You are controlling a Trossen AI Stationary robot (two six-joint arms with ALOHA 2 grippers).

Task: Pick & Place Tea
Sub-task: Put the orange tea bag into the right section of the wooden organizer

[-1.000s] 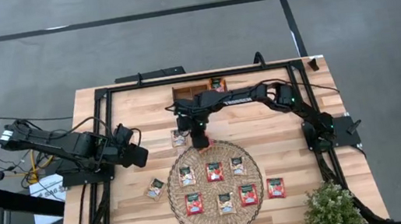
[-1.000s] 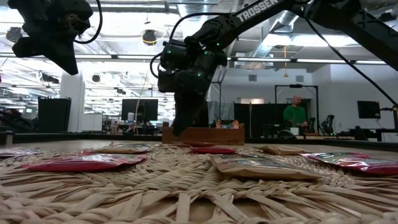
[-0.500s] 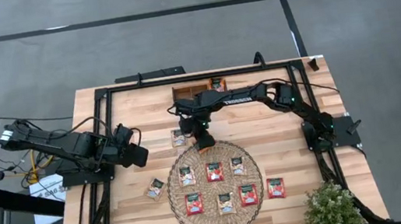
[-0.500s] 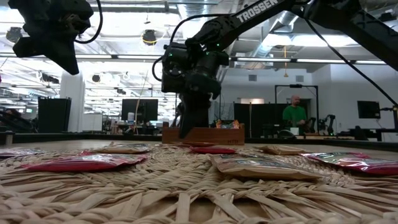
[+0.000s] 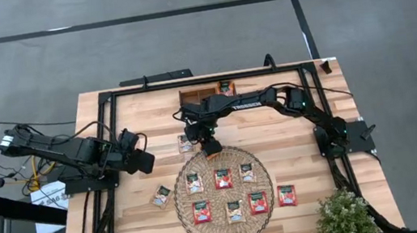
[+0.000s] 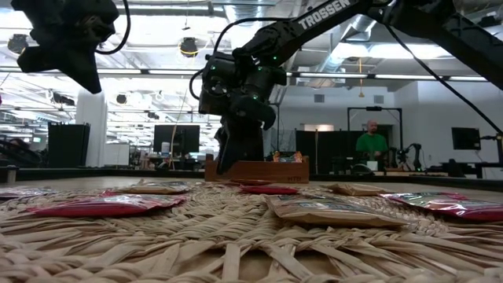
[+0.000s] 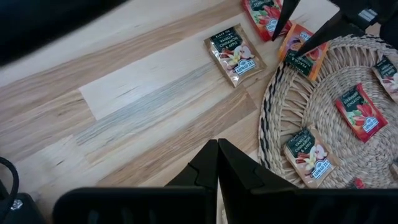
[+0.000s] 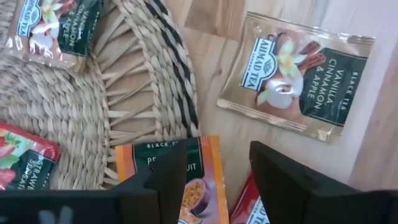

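A: Wooden worktop (image 5: 137, 216), seen from left to right: where did the arms stand?

B: At the left edge, the left gripper (image 5: 144, 160) hung idle above bare boards, its fingers (image 7: 217, 163) pinched together on nothing. One cream sachet (image 5: 161, 196) lay on the wood just off the woven mat (image 5: 227, 222).

A: And the tea itself?

B: Six sachets lay spread across the mat, reds and creams mixed, with one more red sachet (image 5: 287, 195) on the wood beyond the mat's right rim. At the mat's far edge, the right gripper (image 5: 210, 146) pointed down over an orange sachet (image 8: 198, 177), fingers (image 8: 292, 176) partly open, nothing held. The sachet lay partly on the weave and partly on the boards. A cream vanilla sachet (image 8: 297, 77) sat just beside it on the wood.

A: The tray?

B: The brown tray (image 5: 199, 94) sat at the back of the worktop, behind the right arm.

A: What could have gone wrong from there?

B: Likely the pick. The orange sachet lay flat and straddled the mat's raised rim, so a finger might have caught the weave, or slid over the foil without gripping. A red packet (image 8: 247, 205) touched its edge, too; closing there could have nipped both, or nudged the neighbour off line.
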